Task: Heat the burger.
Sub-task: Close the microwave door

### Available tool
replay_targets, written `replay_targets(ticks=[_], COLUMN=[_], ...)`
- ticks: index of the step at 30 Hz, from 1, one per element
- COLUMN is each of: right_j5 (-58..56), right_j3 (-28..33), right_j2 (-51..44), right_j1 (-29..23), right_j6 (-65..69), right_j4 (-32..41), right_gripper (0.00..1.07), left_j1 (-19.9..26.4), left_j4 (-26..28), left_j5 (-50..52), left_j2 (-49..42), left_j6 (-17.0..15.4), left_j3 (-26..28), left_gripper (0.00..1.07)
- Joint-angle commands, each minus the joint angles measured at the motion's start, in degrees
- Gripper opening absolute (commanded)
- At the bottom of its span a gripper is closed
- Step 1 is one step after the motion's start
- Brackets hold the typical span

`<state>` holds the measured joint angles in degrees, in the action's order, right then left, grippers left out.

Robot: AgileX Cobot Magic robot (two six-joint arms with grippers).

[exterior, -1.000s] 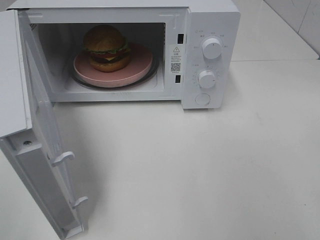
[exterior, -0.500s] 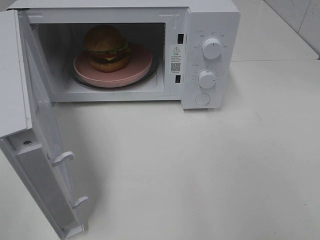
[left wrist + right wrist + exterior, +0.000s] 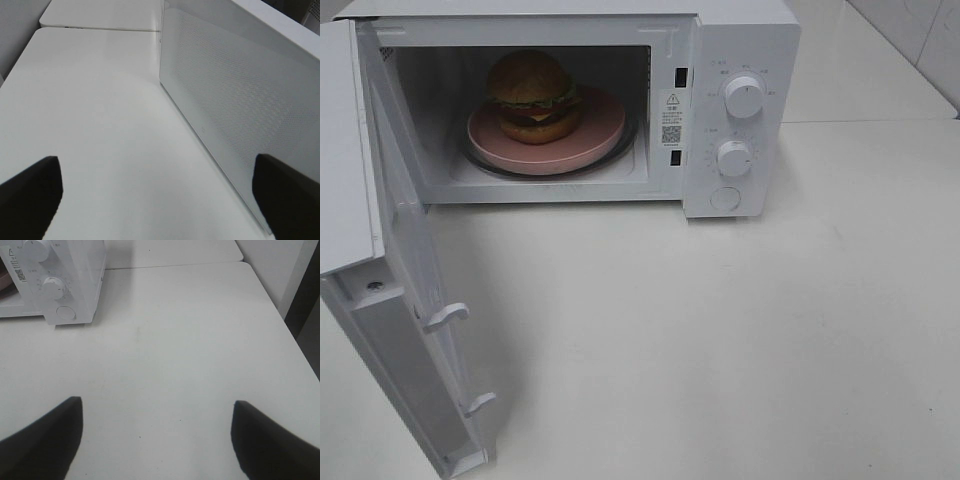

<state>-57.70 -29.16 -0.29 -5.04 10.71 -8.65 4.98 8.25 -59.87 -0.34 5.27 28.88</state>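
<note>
The burger (image 3: 532, 96) sits on a pink round plate (image 3: 598, 128) inside the white microwave (image 3: 740, 40). The microwave door (image 3: 410, 290) stands wide open, swung out to the left. Neither gripper shows in the exterior high view. My left gripper (image 3: 160, 200) is open and empty over the table, beside the outer face of the open door (image 3: 235, 110). My right gripper (image 3: 155, 440) is open and empty over the bare table, to the right of the microwave's control panel (image 3: 55, 285).
The microwave has two white knobs (image 3: 744, 97) and a round button (image 3: 725, 199) on its right panel. Two latch hooks (image 3: 448, 316) stick out from the door's inner edge. The table edge (image 3: 280, 320) runs along the right.
</note>
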Motion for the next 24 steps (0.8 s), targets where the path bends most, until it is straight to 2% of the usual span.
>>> replay_targets(ticks=[1, 24], right_j5=[-0.06, -0.06], right_j3=[0.11, 0.11], right_j2=[-1.43, -1.43], right_j1=[0.46, 0.46], right_j6=[0.4, 0.46], right_j4=[0.17, 0.11], right_gripper=[0.76, 0.76], left_j1=[-0.17, -0.17], left_j4=[0.29, 0.23], left_j5=[0.46, 0.46], left_j2=[-1.03, -1.03], left_j6=[-0.23, -0.23], left_j3=[0.0, 0.0], left_gripper=[0.98, 0.98])
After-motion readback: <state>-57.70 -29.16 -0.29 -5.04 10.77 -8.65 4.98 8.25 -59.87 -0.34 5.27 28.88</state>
